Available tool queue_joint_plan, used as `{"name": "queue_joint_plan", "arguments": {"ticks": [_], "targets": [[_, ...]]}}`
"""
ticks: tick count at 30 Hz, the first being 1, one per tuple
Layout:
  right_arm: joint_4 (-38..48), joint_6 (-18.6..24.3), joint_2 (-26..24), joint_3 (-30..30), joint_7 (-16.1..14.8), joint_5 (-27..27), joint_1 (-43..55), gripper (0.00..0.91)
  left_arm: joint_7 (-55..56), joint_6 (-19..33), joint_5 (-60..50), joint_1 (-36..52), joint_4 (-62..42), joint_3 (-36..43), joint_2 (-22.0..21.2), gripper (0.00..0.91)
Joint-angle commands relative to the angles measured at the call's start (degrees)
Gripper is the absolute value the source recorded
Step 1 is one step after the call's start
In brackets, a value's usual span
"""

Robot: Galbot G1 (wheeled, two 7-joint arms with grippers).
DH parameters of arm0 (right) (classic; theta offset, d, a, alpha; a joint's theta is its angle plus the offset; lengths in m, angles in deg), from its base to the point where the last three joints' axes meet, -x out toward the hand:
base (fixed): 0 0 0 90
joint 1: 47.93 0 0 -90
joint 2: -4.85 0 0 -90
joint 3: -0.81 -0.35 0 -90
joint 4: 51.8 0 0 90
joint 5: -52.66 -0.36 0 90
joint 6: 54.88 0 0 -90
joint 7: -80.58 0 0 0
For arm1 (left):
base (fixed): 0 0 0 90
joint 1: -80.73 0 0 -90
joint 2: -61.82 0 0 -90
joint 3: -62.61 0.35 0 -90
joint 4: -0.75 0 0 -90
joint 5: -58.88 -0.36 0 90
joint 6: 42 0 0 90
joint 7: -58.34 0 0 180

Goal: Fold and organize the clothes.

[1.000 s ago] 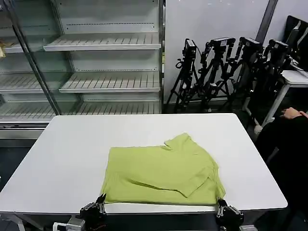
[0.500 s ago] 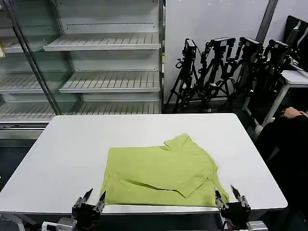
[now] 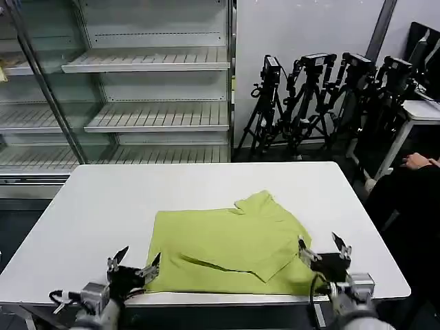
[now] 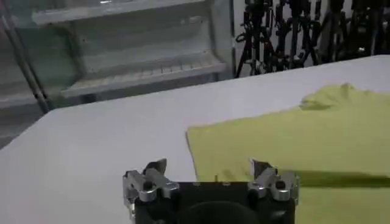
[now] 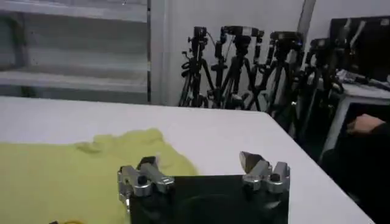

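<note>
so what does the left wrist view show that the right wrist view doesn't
Left wrist view alone: the open left gripper at the T-shirt's near-left corner. Right wrist view alone: the open right gripper, and a person's hand resting at the side. Both share the yellow-green T-shirt lying on the white table, with camera tripods behind.

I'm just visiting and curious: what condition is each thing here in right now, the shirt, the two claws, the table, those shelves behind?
Lime yellow-green soft fabric T-shirt: partly folded, lying flat, held by nothing.
Left gripper: open, over the shirt's near left corner.
Right gripper: open, over the shirt's near right corner.
White rectangular table: bearing the shirt.
White wire display shelves: hold no goods where they can be seen.
Black camera tripods: standing upright by the wall.
</note>
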Motion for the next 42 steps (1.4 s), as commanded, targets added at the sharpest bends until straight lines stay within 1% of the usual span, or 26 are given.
{"name": "queue_joint_plan", "arguments": {"ticks": [1, 5, 8, 17, 25, 29, 33, 34, 35, 36, 37, 38, 39, 40, 41, 42], "targets": [[16.85, -1.32, -0.55, 8.98, 1.5, -6.13, 21.45, 0.907, 1.65, -0.06, 5.27, 14.86, -10.3, 5.19, 3.81, 0.907], [21.97, -1.37, 0.12, 12.38, 1.51, -6.88, 28.05, 0.907, 3.78, -0.17, 10.53, 21.09, -15.12, 8.61, 5.12, 0.907], [25.61, -1.32, 1.02, 14.5, 1.85, -7.82, 31.38, 0.907, 5.18, -0.27, 13.7, 24.41, -17.78, 10.76, 4.98, 0.907], [36.17, -1.34, 4.08, 19.09, 3.33, -8.26, 37.06, 0.907, 5.82, -0.28, 14.17, 33.22, -25.21, 17.16, 3.13, 0.907], [41.93, -1.38, 6.0, 21.37, 3.85, -8.39, 39.98, 0.907, 5.87, -0.23, 14.45, 37.9, -31.57, 20.59, 2.12, 0.907], [45.34, -1.43, 7.35, 21.6, 4.25, -9.93, 41.74, 0.907, 5.79, -0.23, 14.86, 39.24, -33.43, 21.5, 1.93, 0.907], [46.32, -1.46, 7.76, 22.19, 4.06, -10.04, 42.04, 0.907, 5.7, -0.23, 15.16, 40.38, -35.24, 22.2, 1.75, 0.897], [46.13, -1.48, 7.84, 22.29, 4.02, -10.09, 41.93, 0.907, 5.69, -0.23, 15.28, 40.57, -35.88, 22.34, 1.73, 0.786], [46.14, -1.51, 8.0, 22.26, 4.08, -10.69, 41.88, 0.907, 5.74, -0.24, 15.53, 40.73, -36.17, 22.54, 1.72, 0.302], [46.24, -1.51, 8.06, 22.25, 4.18, -10.94, 41.91, 0.907, 5.73, -0.25, 15.8, 40.88, -36.57, 22.65, 1.76, 0.181], [46.51, -1.49, 8.2, 22.17, 4.34, -11.22, 42.03, 0.816, 5.74, -0.25, 16.09, 40.9, -36.65, 22.75, 1.82, 0.071], [46.8, -1.48, 8.35, 22.13, 4.5, -11.47, 42.13, 0.736, 5.78, -0.24, 16.28, 40.86, -36.7, 22.78, 1.85, 0.05], [46.84, -1.49, 8.36, 22.13, 4.5, -11.47, 42.13, 0.212, 5.78, -0.25, 16.6, 40.66, -36.62, 22.83, 1.91, 0.03], [46.73, -1.48, 8.36, 22.13, 4.48, -11.57, 42.08, 0.06, 5.76, -0.26, 16.68, 40.53, -36.53, 22.9, 2.0, 0.03], [46.41, -1.48, 8.29, 22.18, 4.64, -12.26, 41.86, 0.0, 5.62, -0.27, 16.71, 40.22, -36.32, 23.01, 2.13, 0.03], [46.09, -1.49, 8.24, 22.27, 4.7, -12.45, 41.61, 0.0, 5.23, -0.28, 16.65, 39.87, -36.09, 23.18, 2.34, 0.03]]}}
